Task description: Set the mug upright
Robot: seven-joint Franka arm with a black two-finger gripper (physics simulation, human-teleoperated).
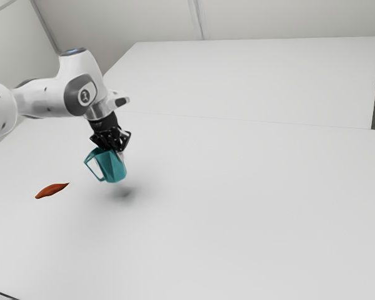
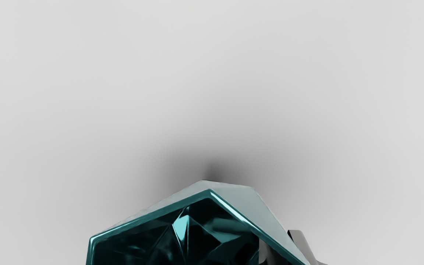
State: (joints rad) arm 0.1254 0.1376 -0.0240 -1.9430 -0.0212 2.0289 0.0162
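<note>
The black two-finger gripper's fingers are closed on the wall of the teal, faceted mug, one inside the rim and one outside, separated by little more than the wall. The mug is suspended above the smooth white tabletop, slightly tilted, opening facing up toward the gripper, handle directed to the exterior view's left. Farther from the fingers, an elongated orange-brown object with pointed ends lies on the tabletop, apart from the mug.

Bright, diffuse light casts a soft shadow on the white table beneath the glinting teal mug.
</note>
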